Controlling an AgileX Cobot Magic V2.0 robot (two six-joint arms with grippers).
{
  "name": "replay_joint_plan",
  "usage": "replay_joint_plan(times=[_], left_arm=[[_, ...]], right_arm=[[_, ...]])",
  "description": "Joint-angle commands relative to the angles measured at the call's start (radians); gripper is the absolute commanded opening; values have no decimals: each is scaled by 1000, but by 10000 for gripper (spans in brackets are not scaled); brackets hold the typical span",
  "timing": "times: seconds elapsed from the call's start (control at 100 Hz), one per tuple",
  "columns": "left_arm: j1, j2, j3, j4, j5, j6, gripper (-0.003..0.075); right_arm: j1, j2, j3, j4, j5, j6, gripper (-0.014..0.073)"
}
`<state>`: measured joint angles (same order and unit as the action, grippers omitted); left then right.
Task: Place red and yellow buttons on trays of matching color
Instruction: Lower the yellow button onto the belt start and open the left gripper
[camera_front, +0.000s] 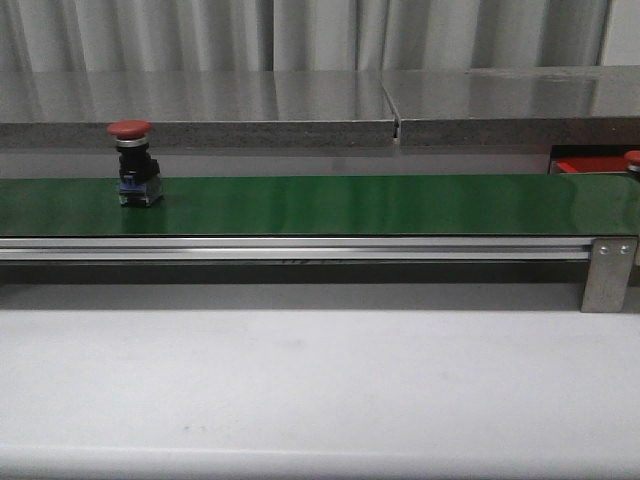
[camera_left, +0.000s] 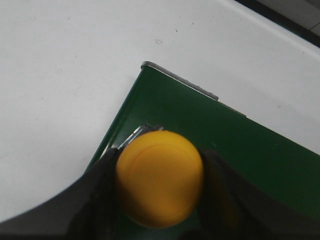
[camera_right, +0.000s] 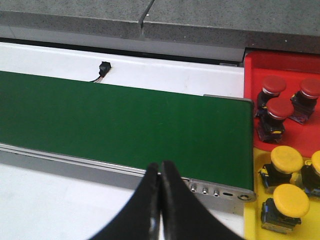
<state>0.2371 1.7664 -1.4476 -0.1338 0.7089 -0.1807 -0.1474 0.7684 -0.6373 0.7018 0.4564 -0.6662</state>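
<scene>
1. So far, three red buttons (camera_right: 280, 107) are seen standing on the red tray (camera_right: 300, 62), and three yellow buttons (camera_right: 291, 200) on the yellow tray (camera_right: 252, 210), both trays lying just beyond the end of the green belt (camera_right: 125, 125).
2. One red button (camera_front: 133, 160) is left upright on the belt, well apart from the trays.
3. A yellow button (camera_left: 160, 177) is gripped between the jaws of the left gripper (camera_left: 160, 200), above a belt corner and the white surface (camera_left: 60, 75); it is yet to be delivered.
4. The right gripper (camera_right: 160, 172) is empty, its jaws pressed together over the belt's near rail.
</scene>
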Motion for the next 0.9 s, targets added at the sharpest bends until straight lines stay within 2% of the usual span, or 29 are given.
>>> replay_joint_plan(times=[0.0,0.15,0.2,0.27,0.4,0.47,0.62,0.74,0.81,0.89], left_arm=[[-15,-22,-27,-12,-54,3,122],[-17,14,-29,-27,-38,3,131],[-17,21,-29,-34,-36,3,158],[-17,28,-29,-58,-36,8,243],[-17,28,-31,-58,-39,13,483],[-17,26,-31,-58,-41,13,551],[-18,7,-32,-58,-45,13,541],[-18,-34,-32,-58,-45,41,496],[-23,-64,-32,-58,-38,78,440],[-39,-100,-30,-58,-22,133,331]], right_arm=[[2,-6,-25,25,-46,-11,-117],[2,-6,-25,25,-46,-11,-117],[2,-6,-25,25,-46,-11,-117],[2,-6,-25,25,-46,-11,-117],[2,-6,-25,25,-46,-11,-117],[2,-6,-25,25,-46,-11,-117],[2,-6,-25,25,-46,-11,-117],[2,-6,-25,25,-46,-11,-117],[2,-6,-25,25,-46,-11,-117],[2,-6,-25,25,-46,-11,-117]])
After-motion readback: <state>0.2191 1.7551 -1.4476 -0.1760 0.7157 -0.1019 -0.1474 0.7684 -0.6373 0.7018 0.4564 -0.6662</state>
